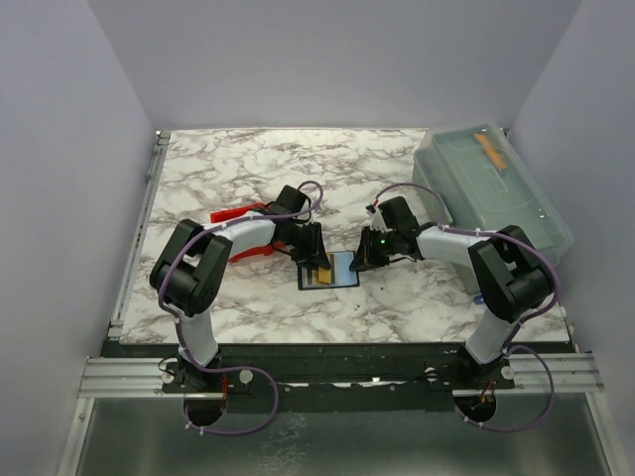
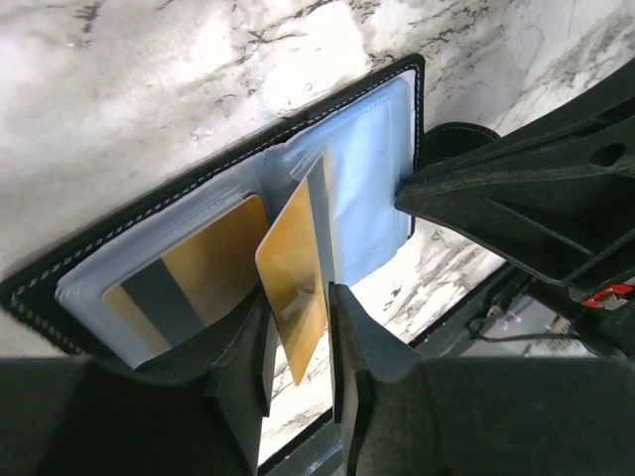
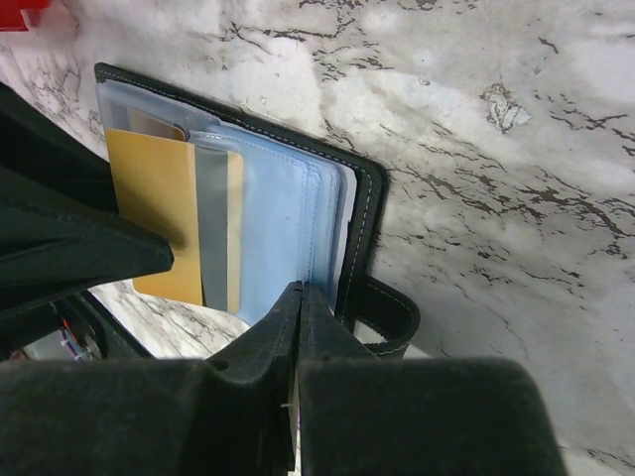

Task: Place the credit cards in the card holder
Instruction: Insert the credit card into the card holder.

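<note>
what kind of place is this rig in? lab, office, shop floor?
Probably a lab test cell, not a real workplace. Plain white walls box in a marble-pattern tabletop. The left arm and right arm are bolted to a metal rail. The only props are a card holder and a lidded box.

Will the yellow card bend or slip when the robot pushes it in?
Probably stiff: the yellow card stands straight and unbent, partly in the holder. Its face looks smooth, so it may slip. It is thin, so likely light.
</note>
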`<state>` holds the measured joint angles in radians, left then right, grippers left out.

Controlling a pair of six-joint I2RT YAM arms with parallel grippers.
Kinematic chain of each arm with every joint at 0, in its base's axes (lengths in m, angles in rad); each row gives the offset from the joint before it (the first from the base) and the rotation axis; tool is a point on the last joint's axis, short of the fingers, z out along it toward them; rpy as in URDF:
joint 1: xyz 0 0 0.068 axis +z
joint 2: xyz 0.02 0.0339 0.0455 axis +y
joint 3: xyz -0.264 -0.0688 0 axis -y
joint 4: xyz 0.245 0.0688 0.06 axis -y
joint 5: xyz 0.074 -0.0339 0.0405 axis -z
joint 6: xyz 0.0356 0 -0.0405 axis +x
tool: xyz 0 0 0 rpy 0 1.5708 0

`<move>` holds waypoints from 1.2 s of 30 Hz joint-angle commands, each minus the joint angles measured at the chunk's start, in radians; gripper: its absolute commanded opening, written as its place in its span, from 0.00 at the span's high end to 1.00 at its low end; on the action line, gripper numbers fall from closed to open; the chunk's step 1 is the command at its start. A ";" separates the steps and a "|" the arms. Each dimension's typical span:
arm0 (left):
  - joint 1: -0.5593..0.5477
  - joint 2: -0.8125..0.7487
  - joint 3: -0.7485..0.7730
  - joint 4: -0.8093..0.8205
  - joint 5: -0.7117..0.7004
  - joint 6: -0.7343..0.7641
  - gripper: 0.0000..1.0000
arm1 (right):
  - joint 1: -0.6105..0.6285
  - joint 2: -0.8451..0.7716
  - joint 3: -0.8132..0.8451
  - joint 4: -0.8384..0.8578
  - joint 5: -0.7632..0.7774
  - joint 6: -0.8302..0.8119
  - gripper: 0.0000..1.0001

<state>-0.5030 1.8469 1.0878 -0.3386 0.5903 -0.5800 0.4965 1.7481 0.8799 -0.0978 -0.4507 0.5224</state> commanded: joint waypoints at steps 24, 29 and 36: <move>-0.065 -0.011 0.040 -0.142 -0.246 -0.013 0.54 | 0.006 0.020 -0.047 -0.050 0.072 -0.024 0.99; -0.069 0.035 0.039 -0.080 -0.183 -0.033 0.54 | 0.006 0.025 -0.054 -0.034 0.060 -0.008 1.00; -0.072 0.015 0.023 0.091 0.002 -0.115 0.54 | 0.007 -0.026 -0.080 -0.004 0.049 0.042 0.98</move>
<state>-0.5663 1.8595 1.1366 -0.3473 0.5110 -0.6491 0.4965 1.7332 0.8455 -0.0513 -0.4545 0.5526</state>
